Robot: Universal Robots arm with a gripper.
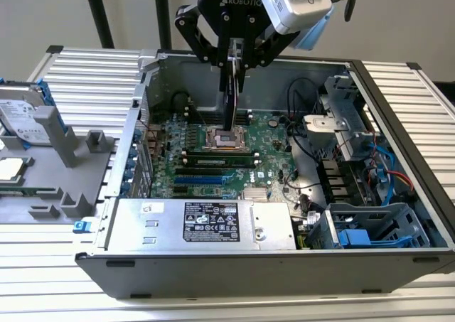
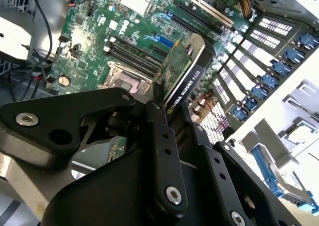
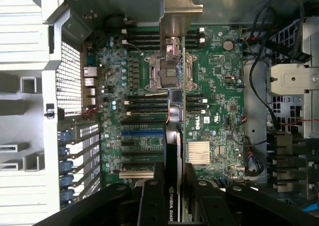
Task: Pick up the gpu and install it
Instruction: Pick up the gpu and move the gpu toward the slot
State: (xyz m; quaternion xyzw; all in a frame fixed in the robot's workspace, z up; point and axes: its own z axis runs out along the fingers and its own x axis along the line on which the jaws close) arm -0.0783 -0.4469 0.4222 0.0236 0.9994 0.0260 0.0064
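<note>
The gripper (image 1: pixel 234 66) was clamped on the gpu (image 1: pixel 230 109), which hung edge-on over the motherboard (image 1: pixel 281 148) inside the open case (image 1: pixel 213 272), its lower end above the processor socket (image 1: pixel 226 138). Its silver bracket (image 3: pixel 181 11) sat at the end far from the fingers (image 3: pixel 149 201). The case walls and drive cage (image 1: pixel 341 116) stood well apart from it.

The tool (image 1: pixel 233 70) hangs over the open computer case (image 1: pixel 249 272) and pinches the gpu (image 1: pixel 229 105) by its top edge. The gpu stands on edge over the big green motherboard (image 1: pixel 274 133). A silver power supply (image 1: pixel 206 222) sits along the case's near side. A hard drive (image 1: pixel 25 116) rests on the worktop (image 1: pixel 85 73), at the exterior view's left.
</note>
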